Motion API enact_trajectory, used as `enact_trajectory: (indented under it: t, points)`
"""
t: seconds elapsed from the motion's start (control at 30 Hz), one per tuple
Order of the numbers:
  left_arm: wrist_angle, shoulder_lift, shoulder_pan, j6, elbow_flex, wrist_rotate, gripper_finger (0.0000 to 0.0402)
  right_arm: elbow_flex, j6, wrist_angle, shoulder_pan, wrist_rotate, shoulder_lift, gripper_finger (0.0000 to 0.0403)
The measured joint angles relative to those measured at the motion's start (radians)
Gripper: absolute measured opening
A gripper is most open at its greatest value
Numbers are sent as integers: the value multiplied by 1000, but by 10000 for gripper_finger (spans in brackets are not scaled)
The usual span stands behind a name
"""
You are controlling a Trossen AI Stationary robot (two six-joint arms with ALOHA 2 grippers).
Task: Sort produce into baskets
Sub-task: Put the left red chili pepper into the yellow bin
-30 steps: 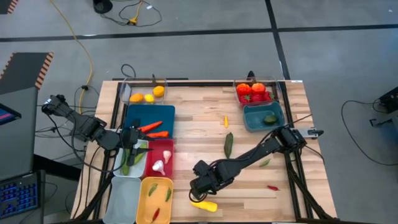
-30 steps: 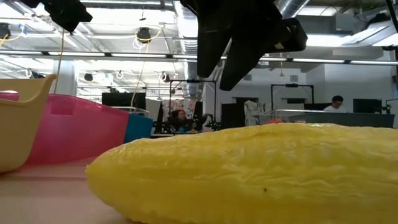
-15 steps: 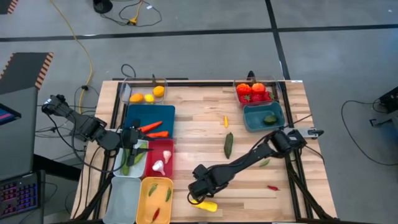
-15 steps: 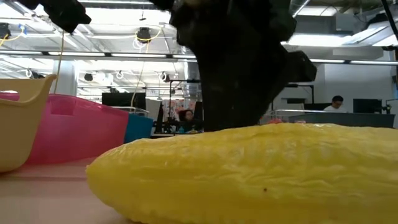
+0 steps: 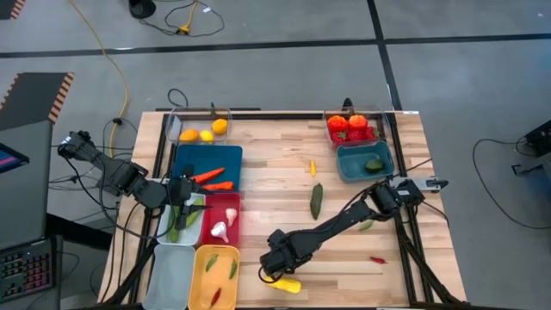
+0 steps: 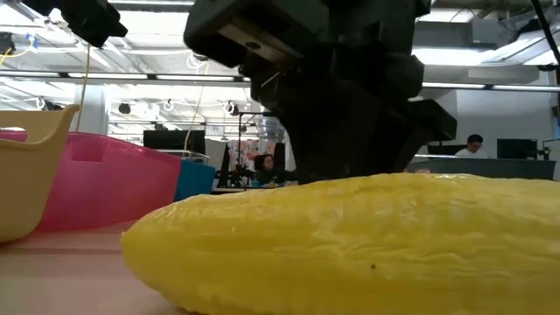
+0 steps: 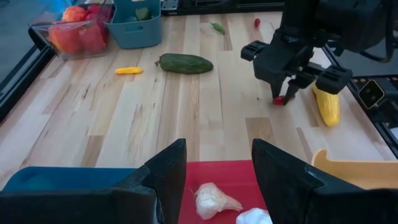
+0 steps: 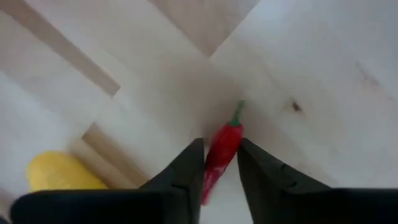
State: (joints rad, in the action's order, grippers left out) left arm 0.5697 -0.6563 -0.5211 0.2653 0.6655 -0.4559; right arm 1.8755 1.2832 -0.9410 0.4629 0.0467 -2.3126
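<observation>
My right gripper [image 5: 272, 269] points down at the table near its near edge, beside a yellow squash [image 5: 286, 283]. A small red chilli [image 8: 222, 149] lies between its fingers. The low view shows the squash [image 6: 350, 245] up close, with the gripper's dark bulk behind it. My left gripper [image 7: 214, 177] stands open and empty over the red basket [image 5: 211, 234], which holds white garlic [image 7: 212, 199]. My right gripper has the red chilli's body [image 8: 214, 168] between its two fingers, coming from above and pointing down. The chilli lies slantwise in the narrow gap. Its green stem end [image 8: 237, 112] sticks out beyond the fingertips. It rests on the wooden table.
A cucumber [image 5: 316, 200], a small yellow piece [image 5: 312, 168], a green chilli [image 5: 367, 226] and another red chilli [image 5: 377, 259] lie loose on the table. Baskets line the left side, among them the blue one [image 5: 182, 159] and the yellow one [image 5: 200, 280]. A clear basket [image 5: 330, 118] and a teal one [image 5: 351, 170] stand far right.
My right gripper has come down toward the table beside the yellow squash, tipping steeper as it sank. The squash has stayed where it was.
</observation>
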Motion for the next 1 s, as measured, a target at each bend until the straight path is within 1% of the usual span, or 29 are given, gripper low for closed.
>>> enact_trajectory:
  t: [0.17,0.27,0.4,0.5,0.67,0.73,0.9,1.0]
  points:
    - [0,0,0,0,0,0,169,0,-32,2,0,-6,0,71]
    - [0,0,0,0,0,0,169,0,-56,8,-15,-31,6,52]
    - [0,0,0,0,0,0,169,50,-138,10,-52,-86,8,48]
    - [0,0,0,0,0,1,169,120,-257,34,-78,-121,10,51]
    - [0,0,0,0,0,1,169,259,-436,85,-104,-131,12,51]
    - [0,0,0,0,0,1,169,287,-517,160,-107,-117,16,51]
    - [0,0,0,0,0,1,169,289,-748,428,-108,-104,3,51]
    - [0,0,0,0,0,1,169,287,-863,502,-108,-104,0,52]
